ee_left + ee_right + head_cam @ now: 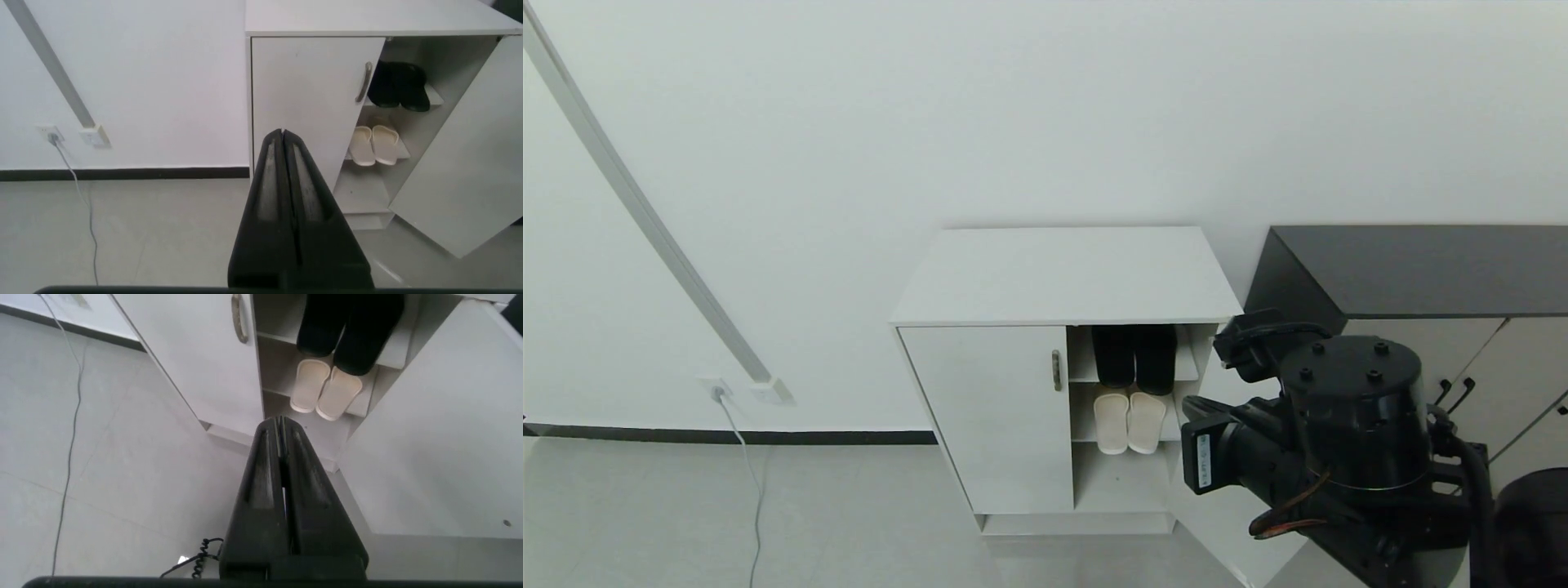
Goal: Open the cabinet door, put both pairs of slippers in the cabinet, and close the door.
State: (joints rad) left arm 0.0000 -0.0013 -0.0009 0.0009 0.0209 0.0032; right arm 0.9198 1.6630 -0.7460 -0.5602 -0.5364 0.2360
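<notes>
The white cabinet (pixel 1062 278) stands against the wall with its right door (pixel 474 180) swung open and its left door (pixel 988 416) closed. A pair of black slippers (pixel 1134 355) sits on the top shelf, and a pair of white slippers (pixel 1127 420) on the shelf below. My left gripper (pixel 282 139) is shut and empty, held back from the cabinet and facing the closed door. My right gripper (pixel 280 425) is also shut and empty, hanging over the floor in front of the open compartment, beside the open door (pixel 441 441).
A dark-topped cabinet (pixel 1421 269) stands right of the white one. A wall socket (pixel 719 390) with a cable (pixel 756 490) trailing over the floor is at the left. The lowest shelf (pixel 1123 482) is bare. Grey floor spreads left of the cabinet.
</notes>
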